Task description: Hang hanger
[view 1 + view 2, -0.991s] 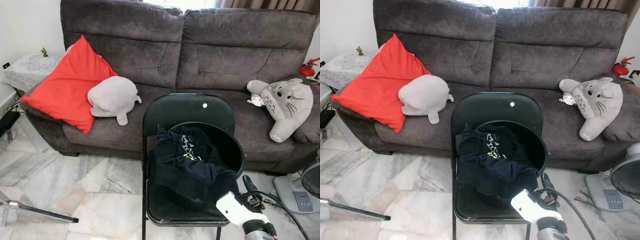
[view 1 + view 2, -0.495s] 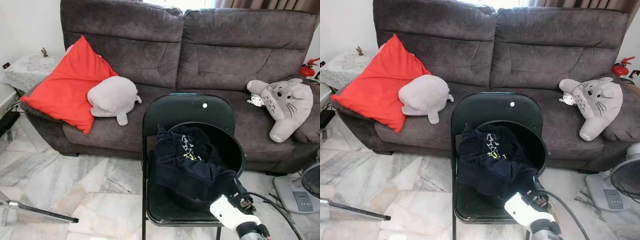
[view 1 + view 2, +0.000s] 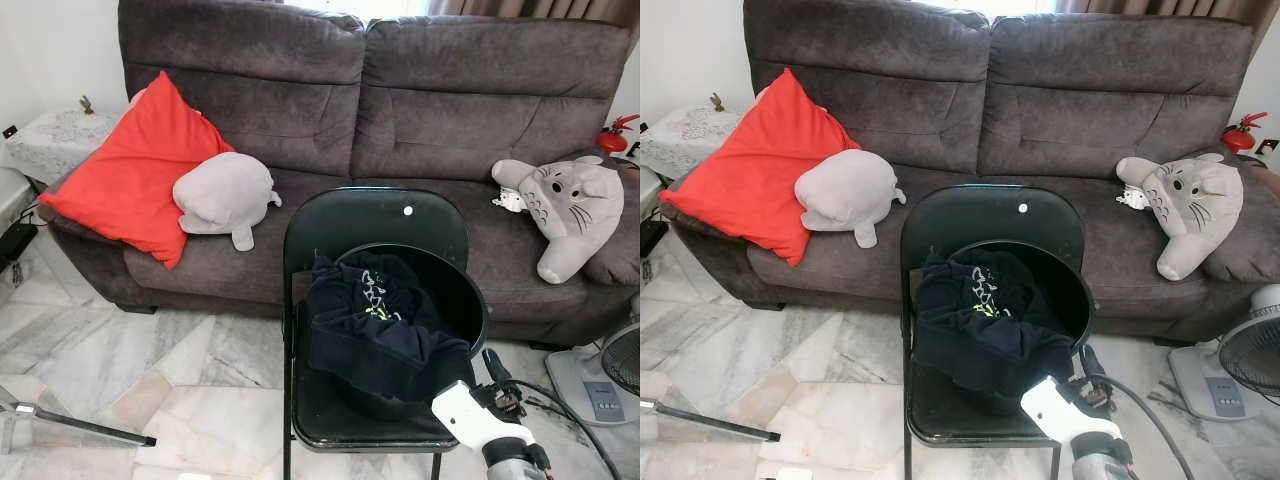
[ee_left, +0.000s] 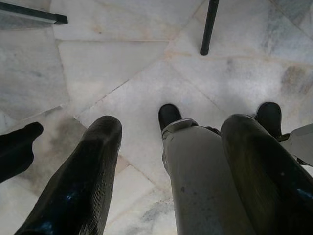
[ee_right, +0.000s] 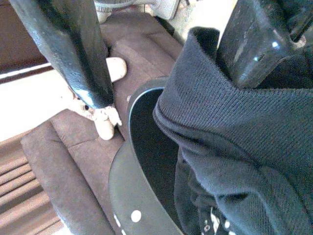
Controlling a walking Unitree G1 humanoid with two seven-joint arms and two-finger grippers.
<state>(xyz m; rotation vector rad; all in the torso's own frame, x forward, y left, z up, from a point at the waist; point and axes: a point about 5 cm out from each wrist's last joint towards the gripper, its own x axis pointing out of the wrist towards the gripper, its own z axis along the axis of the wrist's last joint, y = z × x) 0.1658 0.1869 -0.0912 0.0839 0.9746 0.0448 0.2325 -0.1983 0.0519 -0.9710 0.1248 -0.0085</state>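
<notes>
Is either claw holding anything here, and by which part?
Nothing is held. The right claw is open at the hem of the dark garment in the tub; the left claw hangs open.

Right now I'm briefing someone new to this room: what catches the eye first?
A bright red cushion leans at the left end of the grey sofa. In front stands a black folding chair carrying a black tub with a dark garment spilling over its rim. The right end effector reaches in beside that tub, fingers open.
</notes>
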